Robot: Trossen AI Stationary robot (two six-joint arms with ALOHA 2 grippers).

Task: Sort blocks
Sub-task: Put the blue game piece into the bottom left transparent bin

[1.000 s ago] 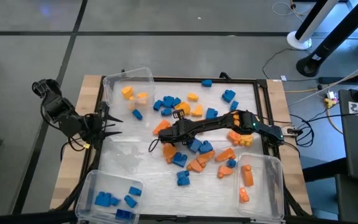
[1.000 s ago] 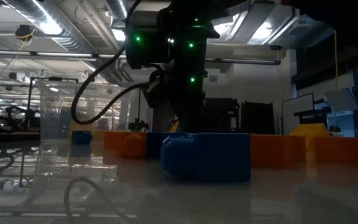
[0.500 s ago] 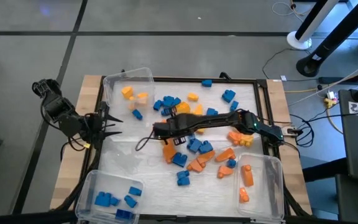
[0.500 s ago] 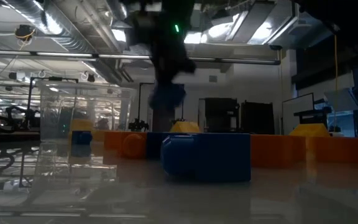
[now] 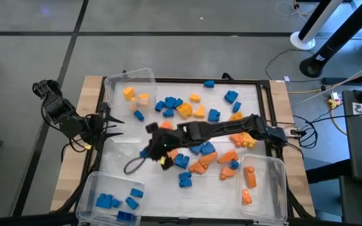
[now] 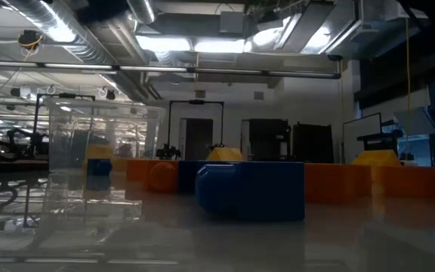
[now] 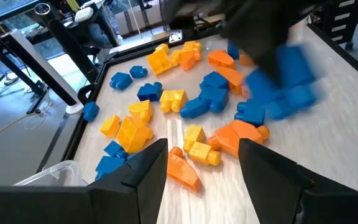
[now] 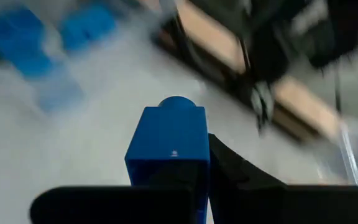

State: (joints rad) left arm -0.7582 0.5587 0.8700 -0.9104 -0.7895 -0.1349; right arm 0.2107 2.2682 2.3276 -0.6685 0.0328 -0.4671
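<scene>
Over the table's centre, toward seven o'clock, the right gripper (image 5: 151,149) is clamped on a blue block (image 8: 168,138) (stud forward in its wrist view). Loose blocks (image 5: 197,135) lie scattered around centre; blue ones sit in the bin (image 5: 90,188) at seven o'clock. At nine o'clock, on the table's edge, the left gripper (image 5: 109,125) waits, fingers (image 7: 143,171) parted and holding nothing.

Three clear bins (image 5: 131,85) — table corners, black floor stand (image 5: 316,63), perhaps cables (image 5: 341,85)
</scene>
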